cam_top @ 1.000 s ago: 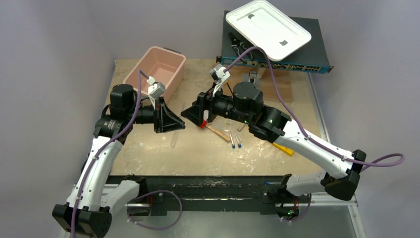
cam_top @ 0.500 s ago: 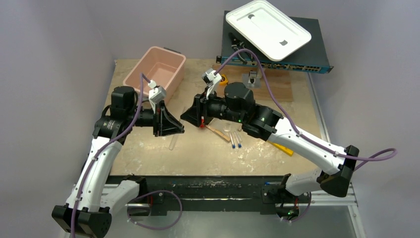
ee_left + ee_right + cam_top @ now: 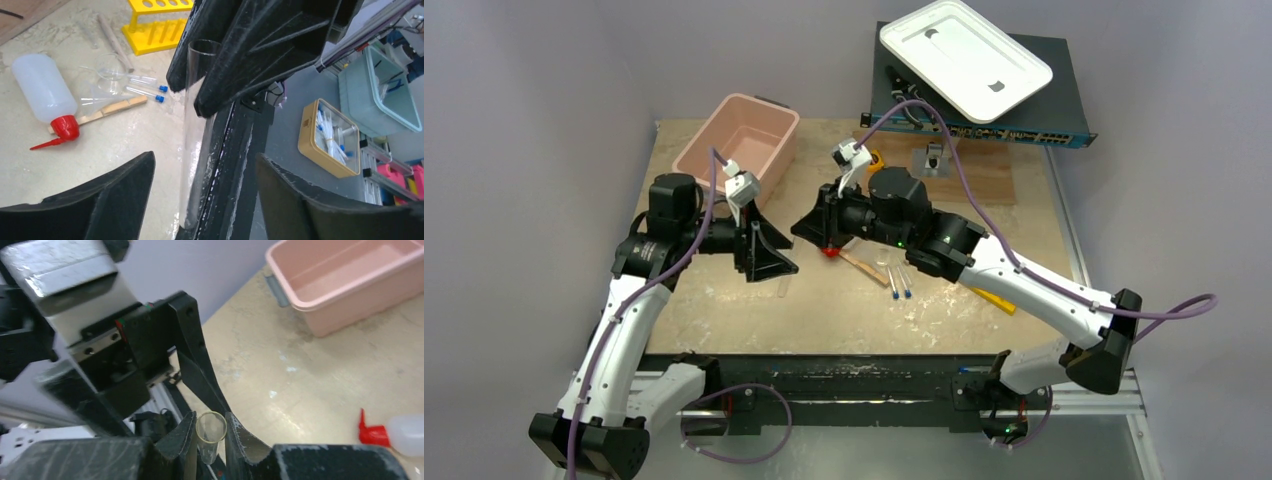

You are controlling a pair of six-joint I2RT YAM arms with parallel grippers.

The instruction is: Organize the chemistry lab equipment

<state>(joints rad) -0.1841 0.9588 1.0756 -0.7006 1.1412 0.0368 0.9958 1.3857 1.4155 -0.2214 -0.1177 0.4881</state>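
The clear tube [image 3: 194,150] is being gripped near its open mouth by the right gripper [image 3: 211,421], with its fingers narrowed onto the glass from both sides. The left gripper [image 3: 204,159] is being held wide, and its 2 fingers are flanking the tube without touching it. The whole length is therefore being carried by 1 pinch at the top end, above the table [image 3: 844,310], slightly toward 9 o'clock of its middle.

With so short a hold on smooth glass, the tube could swing or slip out. A drop here would likely send it rolling toward the near edge at 6 o'clock. A sideways pull could knock it against a left finger, and too hard a squeeze at the rim could crack it.

The squeeze bottle [image 3: 42,85] is lying near the centre, with 2 blue-tipped tubes [image 3: 145,89] and a wooden stick [image 3: 115,106] just beside it at 4 o'clock. The yellow rack [image 3: 996,298], further out at 4 o'clock, is being partly covered by the right forearm, and those loose pieces are lying across the way to it. The pink bin [image 3: 360,305] is sitting at 11 o'clock.
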